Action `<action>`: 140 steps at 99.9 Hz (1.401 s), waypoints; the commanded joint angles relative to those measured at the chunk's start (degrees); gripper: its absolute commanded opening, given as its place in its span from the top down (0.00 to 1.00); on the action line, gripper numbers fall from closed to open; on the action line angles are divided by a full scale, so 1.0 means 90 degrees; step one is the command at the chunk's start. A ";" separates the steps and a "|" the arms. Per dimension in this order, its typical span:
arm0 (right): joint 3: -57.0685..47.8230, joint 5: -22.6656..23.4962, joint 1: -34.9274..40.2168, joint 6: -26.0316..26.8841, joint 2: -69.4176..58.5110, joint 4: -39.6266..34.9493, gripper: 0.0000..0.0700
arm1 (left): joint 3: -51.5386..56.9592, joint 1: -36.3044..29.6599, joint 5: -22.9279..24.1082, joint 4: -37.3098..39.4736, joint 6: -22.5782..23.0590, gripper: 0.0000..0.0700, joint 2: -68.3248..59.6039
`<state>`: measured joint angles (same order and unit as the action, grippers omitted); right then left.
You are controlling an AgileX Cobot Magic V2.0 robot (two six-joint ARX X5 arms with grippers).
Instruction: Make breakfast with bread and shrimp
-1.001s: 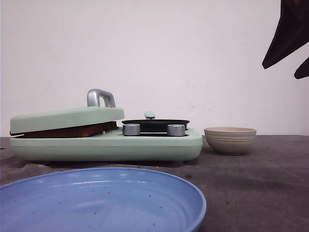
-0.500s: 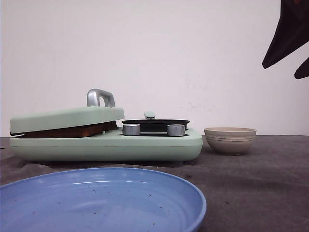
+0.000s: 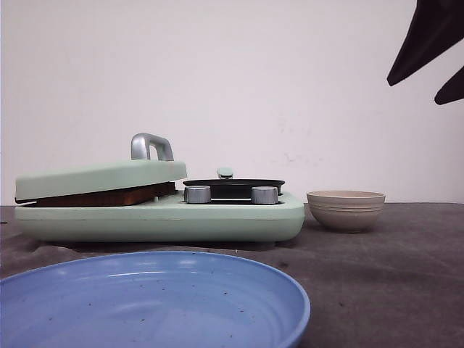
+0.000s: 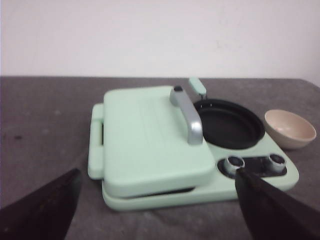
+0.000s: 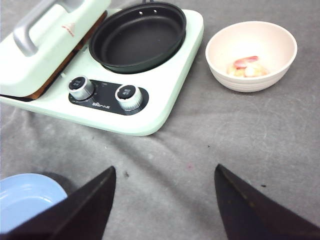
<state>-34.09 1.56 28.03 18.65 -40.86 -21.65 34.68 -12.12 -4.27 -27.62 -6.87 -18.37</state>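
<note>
No bread can be made out, only the edge of the brown baking plate under the shut pale-green lid of the breakfast maker; that edge also peeks out in the right wrist view. The shrimp, small pinkish pieces, lie in the beige ribbed bowl to the right of the maker. My right gripper hangs open and empty high above the grey cloth, in front of the knobs and bowl; it shows as the right gripper at the front view's upper right. My left gripper is open and empty, in front of the lid.
The maker's black round pan is empty, with two silver knobs before it and a metal handle on the lid. A large blue plate sits at the near edge. Grey cloth covers the table.
My right gripper has risen slightly and shifted a little left in the front view. Nothing else has moved.
</note>
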 commanded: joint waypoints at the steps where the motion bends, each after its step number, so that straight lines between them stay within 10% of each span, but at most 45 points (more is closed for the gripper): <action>1: -0.0148 0.0005 0.0034 0.0202 -0.0032 0.0010 0.45 | -0.0027 0.0000 0.0029 0.0027 -0.0107 0.20 0.0146; 50: -0.1467 0.0017 -0.0398 0.0500 -0.1268 -0.1035 0.44 | -0.0083 0.0000 0.0027 -0.0372 0.0012 0.20 0.0423; 140: -0.5957 0.0345 -0.2271 -0.0661 -0.5948 -0.3024 0.41 | -0.0087 0.0000 0.0027 -0.0406 0.0097 0.20 0.0527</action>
<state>-85.27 4.23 8.25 13.61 -92.14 -48.53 33.78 -12.10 -4.25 -31.88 -6.74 -13.78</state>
